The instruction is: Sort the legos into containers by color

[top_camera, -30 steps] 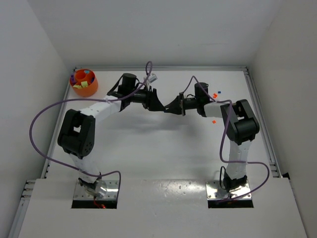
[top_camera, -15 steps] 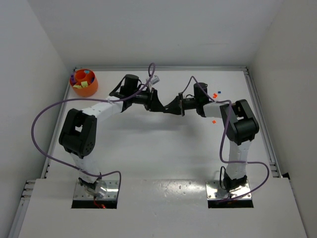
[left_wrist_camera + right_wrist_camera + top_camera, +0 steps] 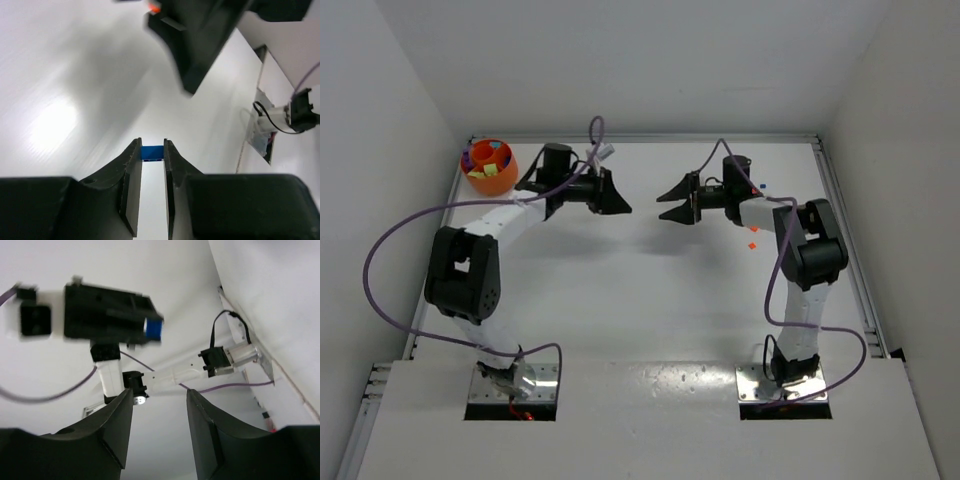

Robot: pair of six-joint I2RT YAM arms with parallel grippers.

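A tiny blue lego is pinched between the tips of my left gripper, which is shut on it. From above, the left gripper hangs over the middle of the table, pointing right. My right gripper faces it a short gap away, open and empty. In the right wrist view the right gripper looks at the left one holding the blue lego. The orange bowl, holding several mixed legos, stands at the back left corner.
Loose legos lie by the right arm: three orange ones and a blue one. A raised rail borders the table's right side. Purple cables loop off both arms.
The two grippers were tip to tip at the table's middle. The right one has opened and drawn back right. The left one has pulled away left, holding the blue lego.
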